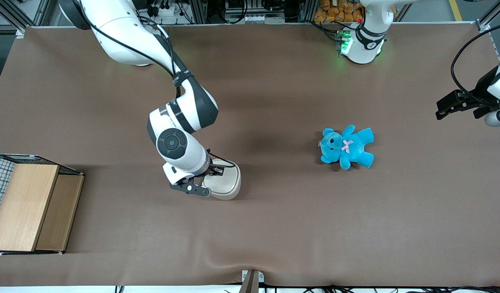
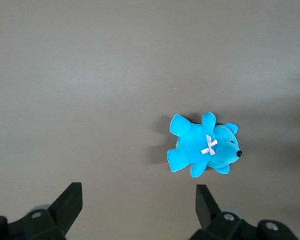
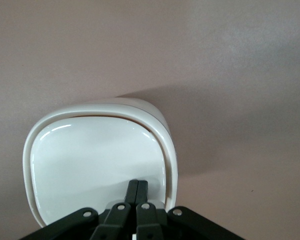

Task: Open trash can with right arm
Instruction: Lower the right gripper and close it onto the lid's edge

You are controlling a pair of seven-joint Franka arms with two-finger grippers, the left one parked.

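Observation:
The trash can (image 1: 227, 185) is a small cream-white rounded tub standing on the brown table near the middle, partly hidden under my right arm's wrist. In the right wrist view its flat lid (image 3: 95, 160) lies level in the rim (image 3: 166, 150), with a thin dark gap along one edge. My right gripper (image 3: 138, 186) is directly above the can, its two black fingers (image 3: 133, 190) pressed together with nothing between them, tips resting on or just over the lid near its edge. In the front view the gripper (image 1: 215, 171) is mostly hidden by the wrist.
A blue teddy (image 1: 347, 147) lies toward the parked arm's end of the table; it also shows in the left wrist view (image 2: 202, 146). A wooden box (image 1: 30, 207) with a wire mesh side stands at the working arm's end, near the table's edge.

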